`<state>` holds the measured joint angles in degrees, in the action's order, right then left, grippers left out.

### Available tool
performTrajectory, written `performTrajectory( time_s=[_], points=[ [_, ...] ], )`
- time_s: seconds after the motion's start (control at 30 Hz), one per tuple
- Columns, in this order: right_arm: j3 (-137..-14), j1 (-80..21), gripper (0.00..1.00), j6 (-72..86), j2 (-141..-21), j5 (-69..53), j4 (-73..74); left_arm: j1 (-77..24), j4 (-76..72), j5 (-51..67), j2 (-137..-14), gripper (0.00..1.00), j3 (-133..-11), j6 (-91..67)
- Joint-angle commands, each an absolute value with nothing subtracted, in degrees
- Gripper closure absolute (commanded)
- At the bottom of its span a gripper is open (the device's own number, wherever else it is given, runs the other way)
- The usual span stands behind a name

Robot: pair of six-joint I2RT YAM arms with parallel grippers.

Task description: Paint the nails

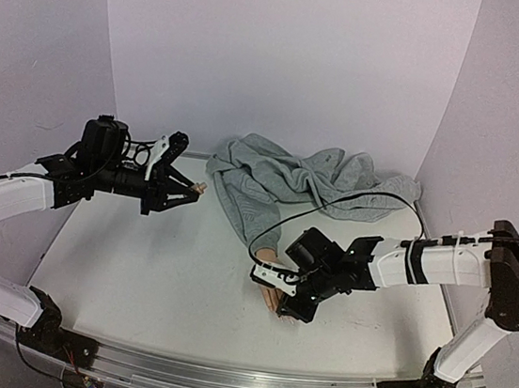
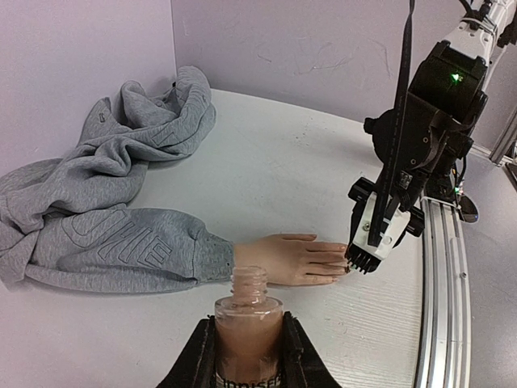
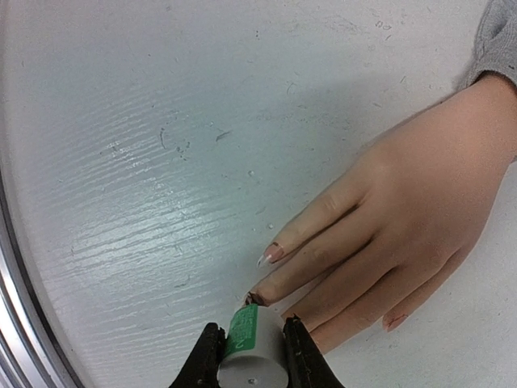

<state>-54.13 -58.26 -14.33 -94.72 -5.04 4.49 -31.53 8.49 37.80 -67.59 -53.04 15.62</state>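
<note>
The flesh-coloured mannequin hand lies flat on the white table, its wrist in a grey sweatshirt sleeve. My right gripper is shut on a grey brush cap with a green label. The brush tip touches one of the nails, the ring finger's nail, which looks dark. The little finger's nail is pale and glossy. My left gripper is shut on an open bottle of beige-pink polish, held upright off to the left, well apart from the hand.
The rest of the grey sweatshirt is heaped at the back of the table. A metal rail runs along the near edge. Pale walls close in the back and both sides.
</note>
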Motion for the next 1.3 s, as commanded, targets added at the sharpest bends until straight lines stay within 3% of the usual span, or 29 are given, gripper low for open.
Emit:
performTrajectory(
  time_s=[0.0, 1.27],
  points=[
    [-55.0, -59.0, 1.00, -13.7, -95.4, -4.9, 7.1, -31.2, 6.0, 38.8, -67.2, 1.00, -53.9, 15.7],
    [-55.6, -60.4, 1.00, -11.4, -95.6, -2.8, 10.4, -31.2, 6.0, 38.9, -66.6, 1.00, -53.9, 15.6]
  ],
)
